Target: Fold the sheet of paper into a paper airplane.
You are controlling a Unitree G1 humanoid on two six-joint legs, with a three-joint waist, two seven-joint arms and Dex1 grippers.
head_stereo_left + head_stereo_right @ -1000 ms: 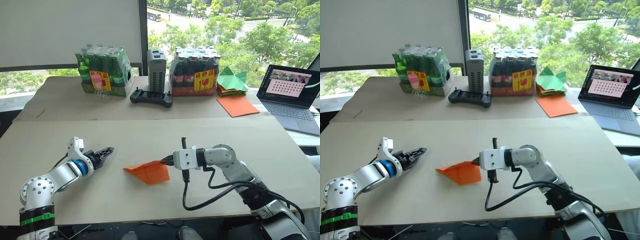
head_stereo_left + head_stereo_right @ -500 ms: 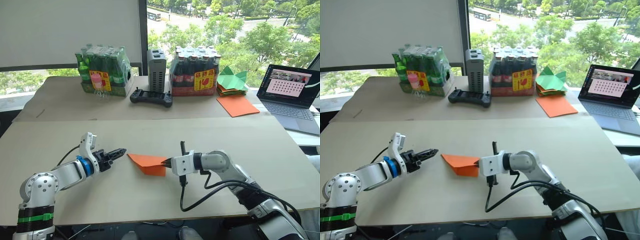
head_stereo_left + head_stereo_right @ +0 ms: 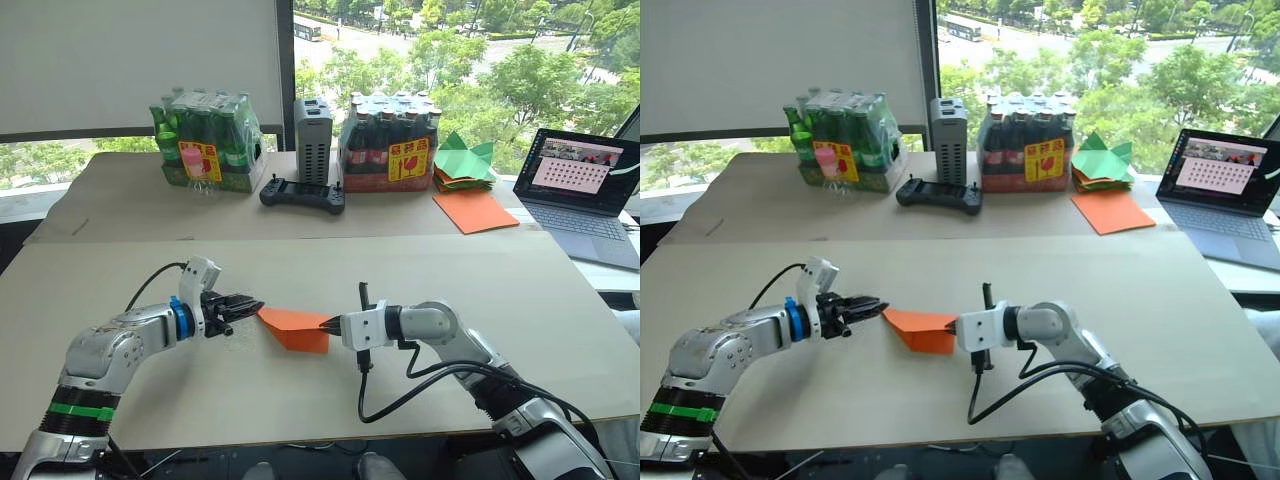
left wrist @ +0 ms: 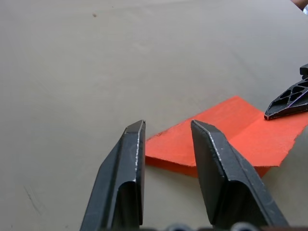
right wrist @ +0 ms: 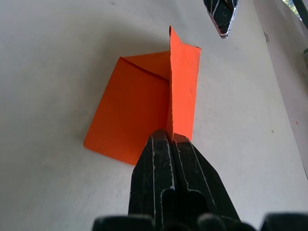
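Lying on a beige desk [image 3: 300, 270] by windows — one sheet of paper [image 3: 296, 327], right pincer [image 3: 329, 324] clamping it, left pincer [image 3: 255, 305] parted beside; two bottle packs [image 3: 205, 142] behind.

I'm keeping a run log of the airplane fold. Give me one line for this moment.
right gripper: shut on paper edge | left gripper: open at paper's other corner | paper: partly folded, on table

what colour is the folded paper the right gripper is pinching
Bright orange. The folded paper shows best in the right wrist view, pinched by the right gripper.
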